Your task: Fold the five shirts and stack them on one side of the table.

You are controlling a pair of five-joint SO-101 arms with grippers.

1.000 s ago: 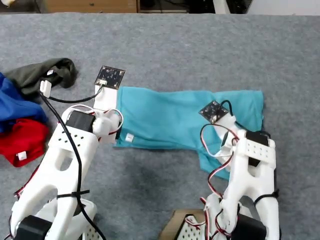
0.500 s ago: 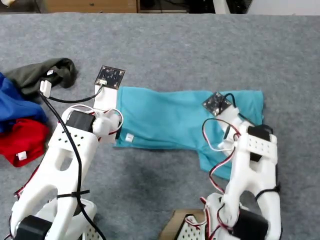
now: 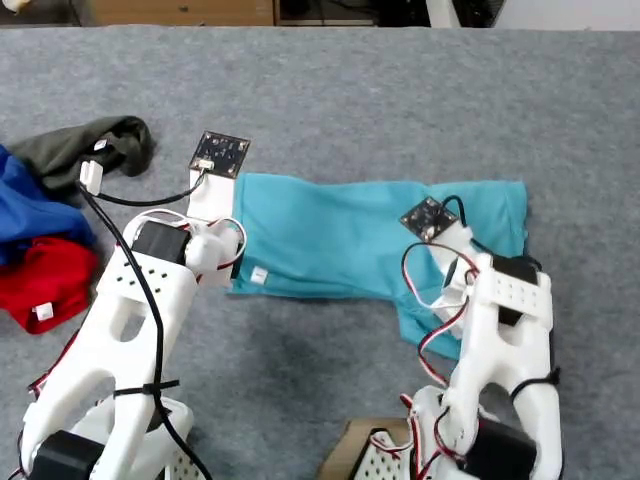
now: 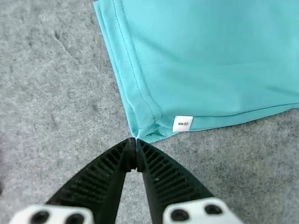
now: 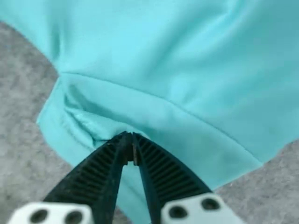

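I judge the task barely begun; the teal cloth shirt [image 3: 340, 235] lies spread in a long band across the middle of the grey felt tabletop [image 3: 400, 90], with one part hanging out toward the near edge on the right side, so its fold is not finished. The left gripper [image 4: 133, 147] has its jaws pressed together right at the shirt's near-left corner, beside a small white label [image 4: 182, 123]; I cannot tell whether any cloth is caught. The right gripper [image 5: 129, 140] is closed over the protruding part, with a wrinkle at its tips that I take to be pinched. By the left edge a dark olive crumpled shirt [image 3: 85, 150], a blue crumpled shirt [image 3: 25, 215] and a red crumpled shirt [image 3: 45, 280] lie heaped, unfolded; I cannot make out a fifth; no stack exists yet.
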